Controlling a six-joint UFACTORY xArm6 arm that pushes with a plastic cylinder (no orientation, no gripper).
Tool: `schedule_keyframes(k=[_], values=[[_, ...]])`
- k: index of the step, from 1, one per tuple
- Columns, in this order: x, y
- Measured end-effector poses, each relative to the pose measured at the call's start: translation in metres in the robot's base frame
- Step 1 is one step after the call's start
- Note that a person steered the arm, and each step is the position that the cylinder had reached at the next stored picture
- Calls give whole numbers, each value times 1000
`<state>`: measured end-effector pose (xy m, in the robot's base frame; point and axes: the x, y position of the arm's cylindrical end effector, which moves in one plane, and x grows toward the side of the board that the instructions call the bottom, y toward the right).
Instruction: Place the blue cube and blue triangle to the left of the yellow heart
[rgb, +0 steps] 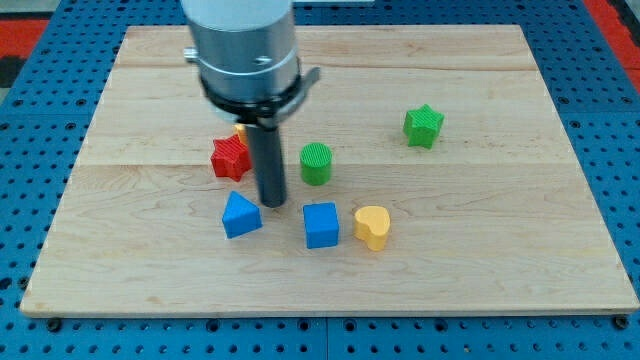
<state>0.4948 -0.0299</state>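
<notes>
The blue cube (321, 225) sat near the board's lower middle, just to the view's left of the yellow heart (373, 227), close beside it though I could not tell whether they touched. The blue triangle (241, 215) lay farther to the view's left, apart from the cube, roughly on the same line. My tip (272, 203) stood between and slightly above those two blue blocks, nearer the triangle, seemingly touching neither. I carried no hand to open or close, only the bare rod, holding nothing. Above the cube stood a green cylinder (316, 163); left of my rod sat a red star (230, 157), with a yellow block (240, 130) half hidden behind. A green star (423, 126) rested well apart on the wooden board (520, 230).
</notes>
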Motion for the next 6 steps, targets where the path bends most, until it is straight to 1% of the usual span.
schedule_keyframes(k=[1, 3, 4, 5, 6], values=[[11, 14], [-22, -97], [-1, -97], [6, -66], [7, -22]])
